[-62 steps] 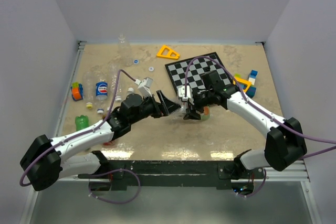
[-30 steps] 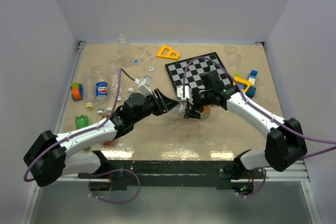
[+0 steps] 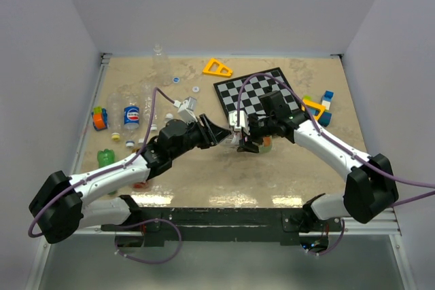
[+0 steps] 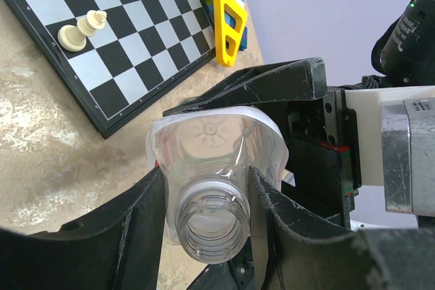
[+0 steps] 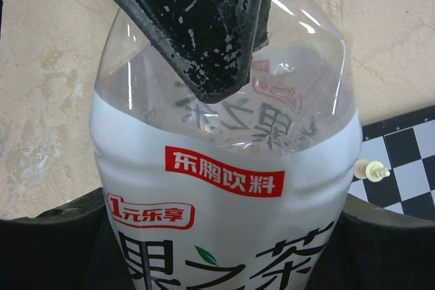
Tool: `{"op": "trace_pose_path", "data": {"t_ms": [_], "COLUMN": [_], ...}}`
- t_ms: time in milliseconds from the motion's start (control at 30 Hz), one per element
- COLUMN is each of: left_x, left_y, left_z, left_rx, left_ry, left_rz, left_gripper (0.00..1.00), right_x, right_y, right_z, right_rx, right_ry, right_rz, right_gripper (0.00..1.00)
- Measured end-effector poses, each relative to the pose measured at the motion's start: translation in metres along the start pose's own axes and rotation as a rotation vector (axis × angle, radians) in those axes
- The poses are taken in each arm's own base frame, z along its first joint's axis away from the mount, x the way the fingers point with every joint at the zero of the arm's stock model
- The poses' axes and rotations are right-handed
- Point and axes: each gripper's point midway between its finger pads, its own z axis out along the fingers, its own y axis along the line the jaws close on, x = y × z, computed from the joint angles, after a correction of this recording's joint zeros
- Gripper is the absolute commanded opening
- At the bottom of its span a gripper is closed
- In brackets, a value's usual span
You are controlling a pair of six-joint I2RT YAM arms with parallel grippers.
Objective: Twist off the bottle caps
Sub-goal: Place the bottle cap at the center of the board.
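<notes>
- The right gripper (image 5: 217, 246) pinches the labelled bottle (image 5: 224, 181) by its body, one finger on each side.
- The left gripper (image 4: 207, 191) has its fingers flanking that bottle's bare, capless neck; I cannot tell whether they press on it.
- The bottle is held above mid-table, just in front of the chessboard (image 3: 262, 93).
- A white cap (image 3: 196, 89) and a blue cap (image 3: 176, 79) lie loose farther back, and a cola bottle (image 3: 131, 115) lies at the left.
</notes>
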Motion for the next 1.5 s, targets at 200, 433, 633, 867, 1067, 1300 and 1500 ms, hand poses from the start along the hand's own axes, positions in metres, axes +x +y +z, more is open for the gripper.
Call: {"op": "trace_pose_path", "data": {"t_ms": [200,433,633,867,1067,1300,1500], "left_x": [-0.001,0.000,0.000,-0.011,-0.030,-0.094,-0.157], "left_y": [0.000,0.009,0.028,0.032,0.040,0.030,0.043], "left_z": [-0.001,-0.005,-0.010,-0.018,-0.023,-0.034,-0.036], "left_rx": [-0.002,-0.036,-0.115,-0.149,-0.228,-0.334,-0.505], "left_ry": [-0.002,0.003,0.010,0.004,-0.003,-0.058,-0.068], "left_rz": [0.009,0.069,0.131,0.197,0.280,0.411,0.535], "left_gripper": [0.01,0.01,0.01,0.01,0.01,0.01,0.01], "right_x": [-0.001,-0.009,-0.009,-0.011,-0.012,-0.016,-0.018], "right_y": [0.001,0.003,0.004,0.004,0.002,0.000,0.000], "right_z": [-0.002,-0.006,-0.007,-0.007,-0.015,-0.022,-0.024], "right_rx": [0.007,0.006,0.000,-0.004,0.015,0.037,0.041], "right_ry": [-0.007,-0.036,-0.040,-0.051,-0.056,-0.066,-0.069], "right_rz": [-0.002,-0.010,-0.008,-0.009,-0.013,-0.027,-0.031], "right_gripper": [0.81,0.85,0.86,0.87,0.88,0.88,0.88]}}
